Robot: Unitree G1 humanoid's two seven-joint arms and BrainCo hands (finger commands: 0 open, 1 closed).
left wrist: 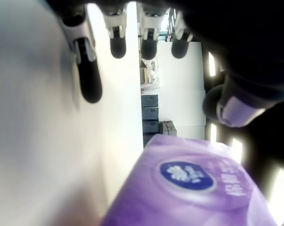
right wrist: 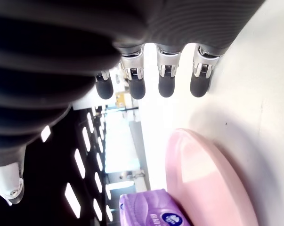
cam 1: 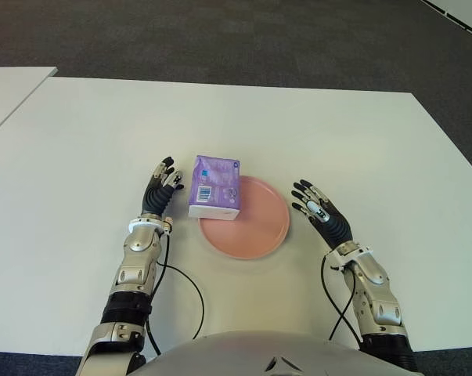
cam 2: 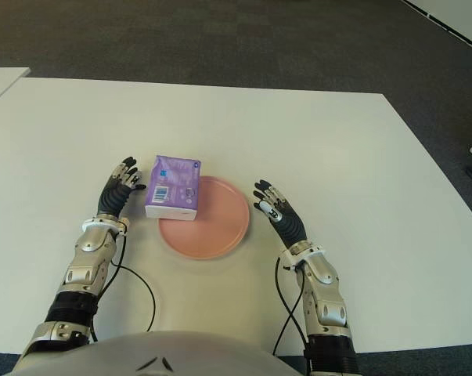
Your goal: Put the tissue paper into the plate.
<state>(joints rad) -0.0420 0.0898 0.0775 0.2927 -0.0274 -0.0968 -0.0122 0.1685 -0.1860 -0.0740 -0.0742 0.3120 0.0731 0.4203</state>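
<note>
I see the purple tissue pack (cam 1: 214, 186) lying half over the pink plate's (cam 1: 255, 235) left rim on the white table (cam 1: 361, 149), with my left hand (cam 1: 159, 188) and right hand (cam 1: 322, 210) flanking it, fingers spread and empty.

Both eye views are looking steeply down from the head, sharing the counter (cam 1: 314, 133); each wrist view is peering along its own fingers, sharing the tissue pack.

The tissue pack (cam 1: 215, 186) lies across the upper-left rim of the plate (cam 1: 255, 227), centre frame on the table (cam 1: 337, 141). Left hand (cam 1: 159, 188) left of pack; right hand (cam 1: 322, 210) right of plate.
</note>
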